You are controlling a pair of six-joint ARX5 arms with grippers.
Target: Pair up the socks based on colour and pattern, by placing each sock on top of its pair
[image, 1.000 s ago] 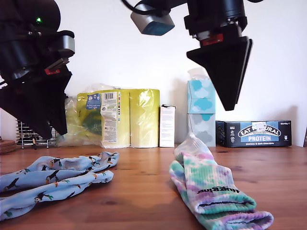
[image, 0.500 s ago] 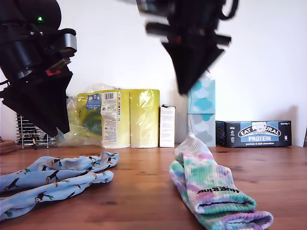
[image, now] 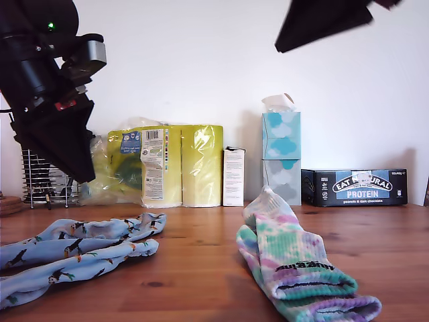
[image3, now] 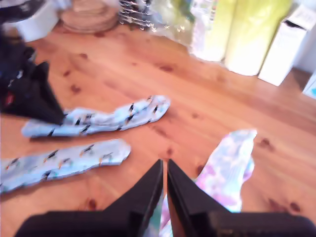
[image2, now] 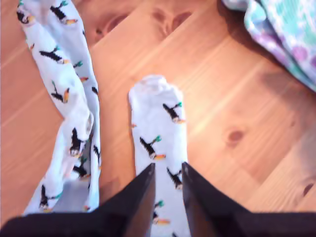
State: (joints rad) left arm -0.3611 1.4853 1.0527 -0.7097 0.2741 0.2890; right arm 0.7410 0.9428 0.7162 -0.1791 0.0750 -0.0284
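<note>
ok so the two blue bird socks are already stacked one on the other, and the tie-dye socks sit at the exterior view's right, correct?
Not stacked. The second wrist view shows one blue bird sock and the other blue bird sock lying side by side, with bare table between them. The tie-dye socks do sit at the exterior view's right.
</note>
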